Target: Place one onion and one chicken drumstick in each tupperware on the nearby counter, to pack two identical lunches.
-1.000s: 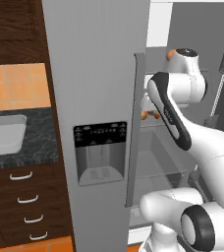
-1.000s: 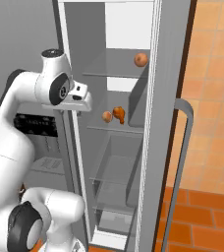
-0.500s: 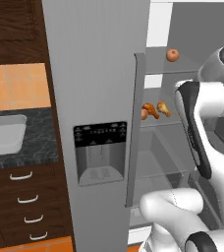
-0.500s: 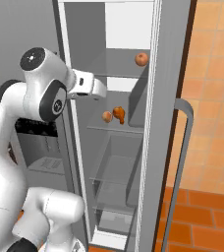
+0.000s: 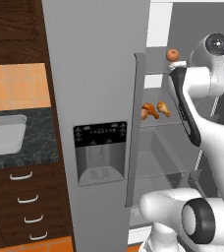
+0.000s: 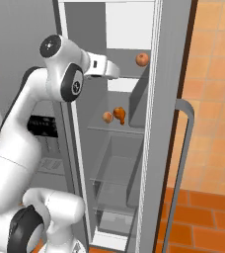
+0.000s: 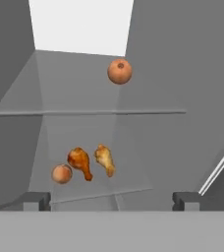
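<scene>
Since a second ago arm has swung up and away from the drumsticks; wrist now level with the upper fridge shelf, hand aimed into the open fridge; base views unshifted. Pincer (image 7: 112, 201) open wide, tips well apart, holding nothing; sits short of the shelves, touching no food. Upper onion (image 7: 119, 71) on the top glass shelf (image 7: 89, 112), toward the back; seen too in left base view (image 5: 172, 54) and right base view (image 6: 142, 60). Lower shelf (image 7: 101, 194) carries the rest: second onion (image 7: 61, 173) at hand-view left, darker drumstick (image 7: 79, 162) just beside it, paler drumstick (image 7: 104, 159) next along; whether those two touch, cannot tell. Same group visible in left base view, drumstick pair (image 5: 156, 109) right of the door edge. One tupperware (image 5: 4, 140) on the bench (image 5: 23, 158) far left of the fridge, well apart from the food; nothing in it.
</scene>
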Robot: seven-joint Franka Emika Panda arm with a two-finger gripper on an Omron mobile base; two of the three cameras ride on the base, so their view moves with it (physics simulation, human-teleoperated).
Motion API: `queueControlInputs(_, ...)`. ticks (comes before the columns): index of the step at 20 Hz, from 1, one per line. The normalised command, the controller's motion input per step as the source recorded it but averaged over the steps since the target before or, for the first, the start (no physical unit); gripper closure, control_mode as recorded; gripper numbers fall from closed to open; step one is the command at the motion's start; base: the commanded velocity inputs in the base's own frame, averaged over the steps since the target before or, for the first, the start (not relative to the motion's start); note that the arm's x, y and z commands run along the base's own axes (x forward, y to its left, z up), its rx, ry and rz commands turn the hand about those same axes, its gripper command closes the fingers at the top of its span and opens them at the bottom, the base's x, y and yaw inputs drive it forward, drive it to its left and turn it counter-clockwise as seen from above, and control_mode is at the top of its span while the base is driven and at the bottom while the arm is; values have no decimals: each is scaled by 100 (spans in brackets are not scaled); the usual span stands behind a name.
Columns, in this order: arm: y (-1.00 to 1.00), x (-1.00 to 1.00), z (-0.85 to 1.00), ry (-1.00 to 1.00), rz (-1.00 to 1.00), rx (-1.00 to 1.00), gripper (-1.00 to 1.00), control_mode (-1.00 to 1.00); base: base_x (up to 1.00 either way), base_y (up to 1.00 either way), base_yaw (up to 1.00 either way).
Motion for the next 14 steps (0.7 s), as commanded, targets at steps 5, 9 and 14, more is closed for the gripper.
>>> queueControlInputs(5,-40,60,6,-10,0,1,-100,-100,0,0,0)
queueControlInputs(9,-40,59,0,-2,3,1,-100,-100,0,0,0)
queueControlInputs(14,-31,43,0,1,2,7,-100,-100,0,0,0)
